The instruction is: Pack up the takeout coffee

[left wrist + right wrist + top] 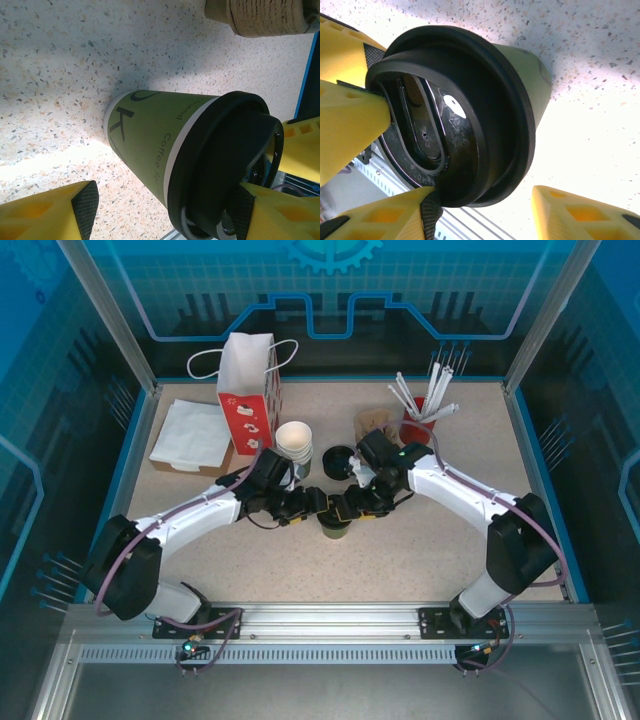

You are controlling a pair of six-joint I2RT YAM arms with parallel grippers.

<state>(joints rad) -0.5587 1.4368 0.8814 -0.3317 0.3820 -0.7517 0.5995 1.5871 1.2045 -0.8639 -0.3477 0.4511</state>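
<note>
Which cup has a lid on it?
The green cup in the middle: it wears a black lid. The stacked white cups stand open; the red cup holds straws.

Bright, even light from above; the wrist views go soft up close.

In the top view the table [400,550] is evenly lit, with short, soft shadows beneath the arms [200,512]. In the left wrist view a broad grey shadow covers the tabletop beyond the cup [150,140], a pale bright band runs beside it, and the bottom corners are out of focus. In the right wrist view the tabletop washes out to white beside the lid [495,125], whose rim carries a dull sheen.
</note>
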